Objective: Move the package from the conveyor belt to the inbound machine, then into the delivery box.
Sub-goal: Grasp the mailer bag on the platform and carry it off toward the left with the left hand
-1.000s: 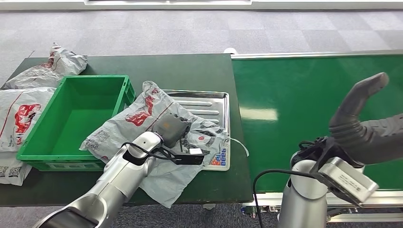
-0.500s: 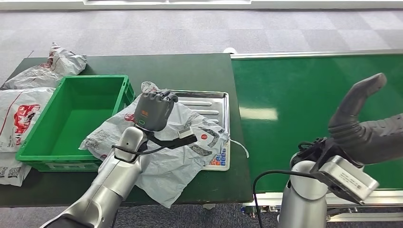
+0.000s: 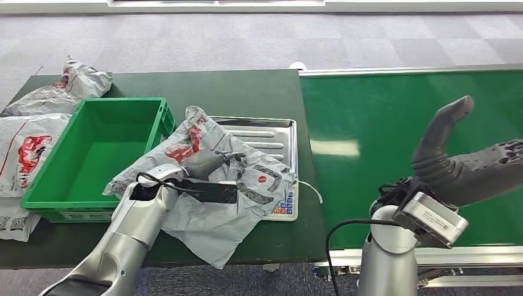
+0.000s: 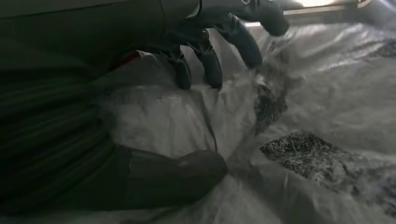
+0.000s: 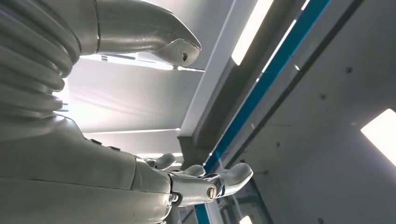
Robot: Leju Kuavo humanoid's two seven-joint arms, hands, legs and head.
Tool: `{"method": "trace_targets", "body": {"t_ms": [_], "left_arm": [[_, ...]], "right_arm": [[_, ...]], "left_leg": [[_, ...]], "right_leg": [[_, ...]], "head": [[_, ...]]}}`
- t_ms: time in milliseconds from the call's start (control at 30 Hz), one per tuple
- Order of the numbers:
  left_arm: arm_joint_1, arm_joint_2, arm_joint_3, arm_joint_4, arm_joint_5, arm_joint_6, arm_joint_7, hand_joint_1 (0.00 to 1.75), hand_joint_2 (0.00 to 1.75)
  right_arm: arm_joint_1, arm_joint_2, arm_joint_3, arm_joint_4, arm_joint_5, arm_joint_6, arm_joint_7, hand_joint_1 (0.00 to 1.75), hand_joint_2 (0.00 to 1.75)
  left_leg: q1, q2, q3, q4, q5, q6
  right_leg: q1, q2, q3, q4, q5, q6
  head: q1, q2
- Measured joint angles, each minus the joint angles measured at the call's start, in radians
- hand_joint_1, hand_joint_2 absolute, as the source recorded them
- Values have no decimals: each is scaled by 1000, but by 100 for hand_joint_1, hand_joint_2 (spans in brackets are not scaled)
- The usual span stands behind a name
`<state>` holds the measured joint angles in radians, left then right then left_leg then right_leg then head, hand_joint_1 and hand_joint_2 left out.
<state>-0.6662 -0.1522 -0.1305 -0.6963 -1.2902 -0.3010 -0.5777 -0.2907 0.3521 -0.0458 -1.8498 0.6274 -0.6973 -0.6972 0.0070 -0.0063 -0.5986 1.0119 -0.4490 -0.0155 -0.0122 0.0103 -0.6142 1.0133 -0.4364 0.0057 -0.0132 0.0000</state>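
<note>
The package (image 3: 250,185), a crumpled grey plastic mailer with red and black print, lies across the metal tray of the inbound machine (image 3: 277,131) and overhangs the dark green table's front edge. My left hand (image 3: 206,162) lies low on its middle. In the left wrist view the fingers (image 4: 210,63) and the thumb (image 4: 187,172) close on a raised fold of the package (image 4: 159,121). My right hand (image 3: 472,163) is raised above the green conveyor belt (image 3: 382,123), thumb up, fingers apart, holding nothing; in the right wrist view this hand (image 5: 93,154) points towards the ceiling.
A green delivery box (image 3: 92,148) stands left of the tray, touching the package's edge. More grey mailers (image 3: 24,148) lie at the table's left end, one (image 3: 77,83) behind the box. A keypad (image 3: 285,206) sits at the tray's front.
Half a second ago my left hand was lifted above the package with its back showing; now it has come down onto the package and closed on a fold. My right hand tilted slightly left.
</note>
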Motion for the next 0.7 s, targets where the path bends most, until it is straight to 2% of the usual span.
{"method": "trace_targets", "body": {"t_ms": [133,233,367,700], "left_arm": [[-84,42,-24,105,68,-74,-86,0,175],[-141,70,-33,153,135,-126,-114,0,175],[-191,89,-56,194,173,-138,-120,175,175],[-225,94,-101,230,236,-111,-124,175,175]], "right_arm": [[-5,0,-2,22,1,0,0,0,175],[-5,0,-10,31,16,0,1,0,175],[-3,0,-18,34,35,0,16,0,175],[8,0,-40,32,51,0,36,0,175]], "left_leg": [[0,-1,0,0,1,0],[1,-1,0,0,2,-1],[1,-1,0,0,2,-1],[0,-1,-1,0,2,-1]], "right_leg": [[0,-1,0,0,0,0],[1,-1,-1,0,0,0],[1,-1,-1,0,0,0],[1,-1,-1,0,0,0]], "head": [[0,0],[0,0],[0,0],[0,0]]}}
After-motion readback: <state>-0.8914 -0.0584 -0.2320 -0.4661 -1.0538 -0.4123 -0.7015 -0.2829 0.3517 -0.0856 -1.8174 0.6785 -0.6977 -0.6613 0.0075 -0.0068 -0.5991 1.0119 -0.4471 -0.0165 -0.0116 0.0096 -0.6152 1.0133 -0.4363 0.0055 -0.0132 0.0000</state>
